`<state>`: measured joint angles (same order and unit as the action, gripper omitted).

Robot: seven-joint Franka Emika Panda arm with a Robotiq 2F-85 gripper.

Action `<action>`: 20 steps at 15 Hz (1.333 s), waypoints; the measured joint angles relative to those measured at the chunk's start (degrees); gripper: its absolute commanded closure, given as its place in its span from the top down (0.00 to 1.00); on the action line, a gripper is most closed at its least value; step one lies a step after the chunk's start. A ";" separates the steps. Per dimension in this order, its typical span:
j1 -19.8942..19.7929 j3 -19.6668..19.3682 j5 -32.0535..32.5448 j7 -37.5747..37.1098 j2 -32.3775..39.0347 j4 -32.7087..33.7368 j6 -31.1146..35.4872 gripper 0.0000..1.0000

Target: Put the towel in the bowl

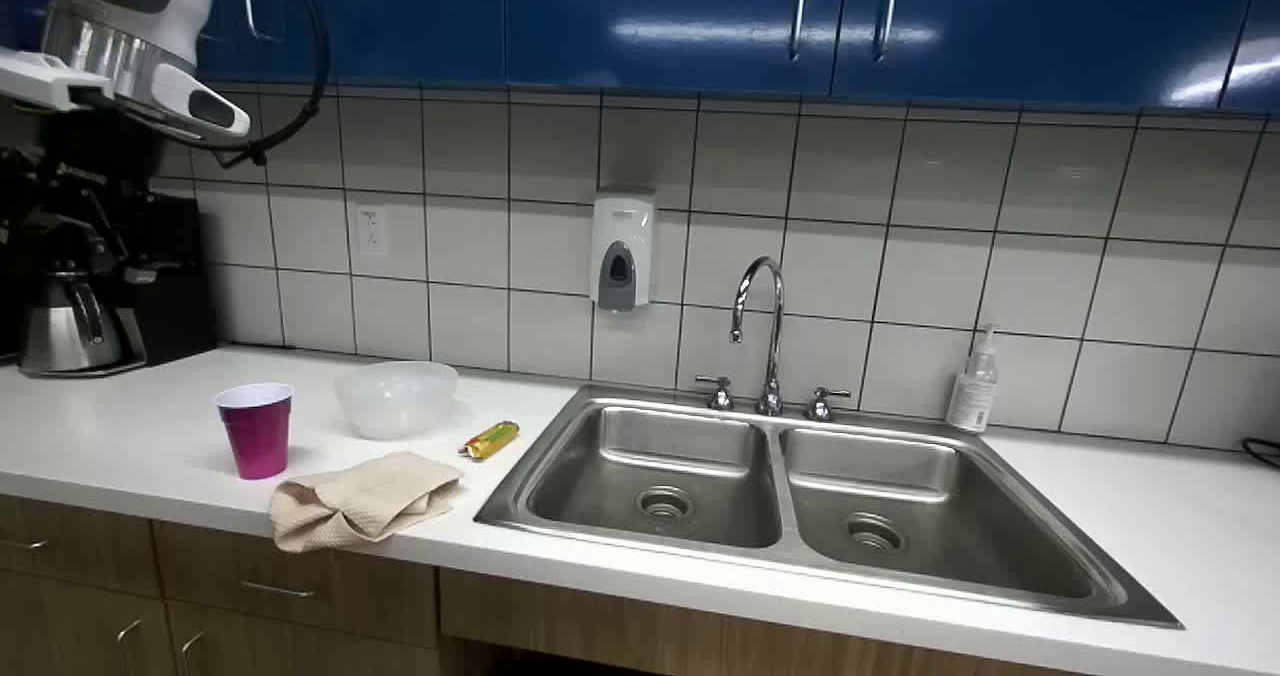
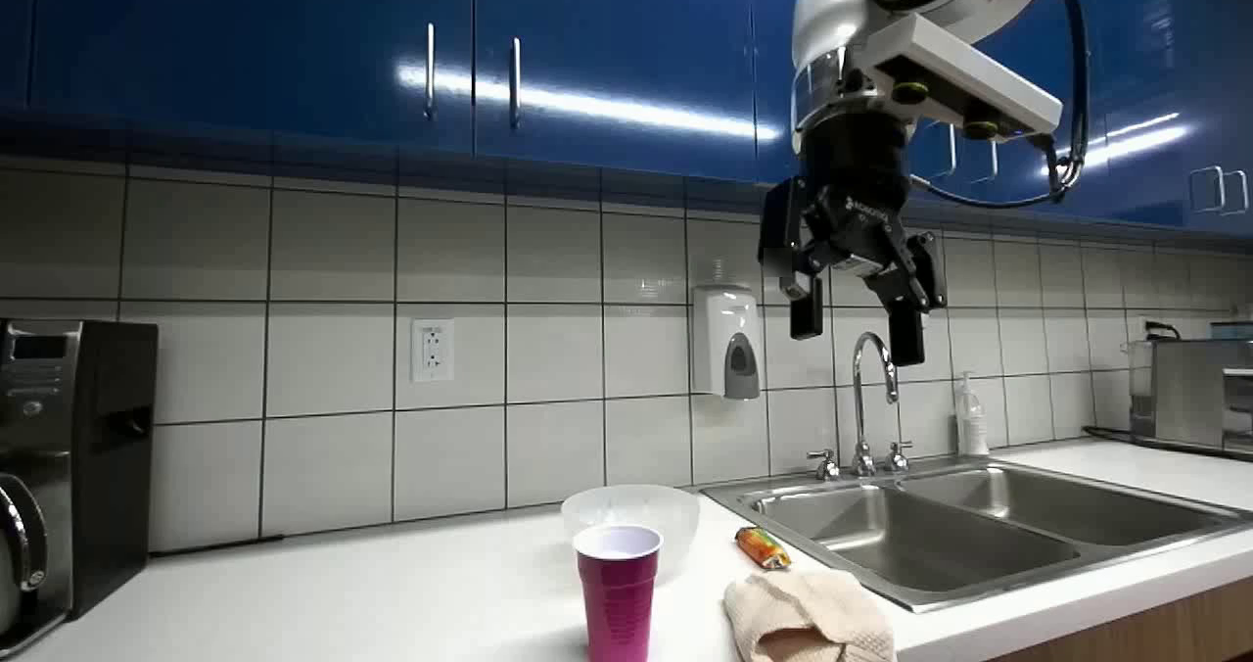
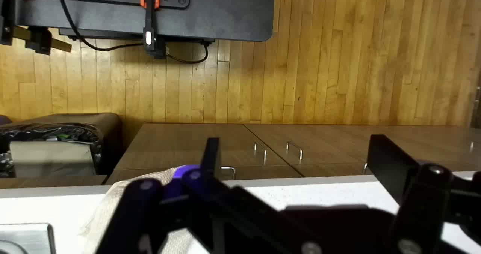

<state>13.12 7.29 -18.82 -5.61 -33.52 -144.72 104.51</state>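
Observation:
The beige towel (image 1: 365, 496) lies crumpled on the white counter and hangs slightly over its front edge. It also shows in an exterior view (image 2: 808, 613) and in the wrist view (image 3: 103, 212), partly behind the gripper. The bowl (image 1: 397, 401) is translucent and stands upright behind the towel, near the wall; in an exterior view (image 2: 675, 525) the purple cup partly covers it. The bowl is not visible in the wrist view. My gripper (image 2: 857, 327) is open and empty, high above the counter; its fingers are wide apart in the wrist view (image 3: 295, 145).
A purple cup (image 1: 258, 436) stands left of the towel. A yellow wrapped bar (image 1: 490, 440) lies between bowl and sink (image 1: 780, 546). The faucet (image 1: 770, 336), soap dispenser (image 1: 622, 251), coffee maker (image 1: 165, 276) and blue cabinets (image 1: 670, 21) are around the counter.

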 measured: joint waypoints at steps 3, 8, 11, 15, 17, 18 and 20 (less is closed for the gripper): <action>0.00 0.00 0.00 0.00 0.05 0.00 0.03 1.00; 0.00 0.00 0.00 0.00 0.07 0.00 0.03 1.00; 0.00 0.00 0.00 0.01 0.07 0.00 0.03 1.00; 0.00 0.35 0.00 0.06 0.67 -0.55 1.05 1.00; 0.00 0.83 0.10 0.08 1.02 -1.11 2.77 1.00; 0.00 1.08 0.15 0.08 1.15 -1.46 3.96 1.00; 0.00 1.39 0.29 0.09 1.39 -2.28 6.72 1.00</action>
<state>13.12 8.68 -18.54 -5.52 -32.14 -147.00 111.23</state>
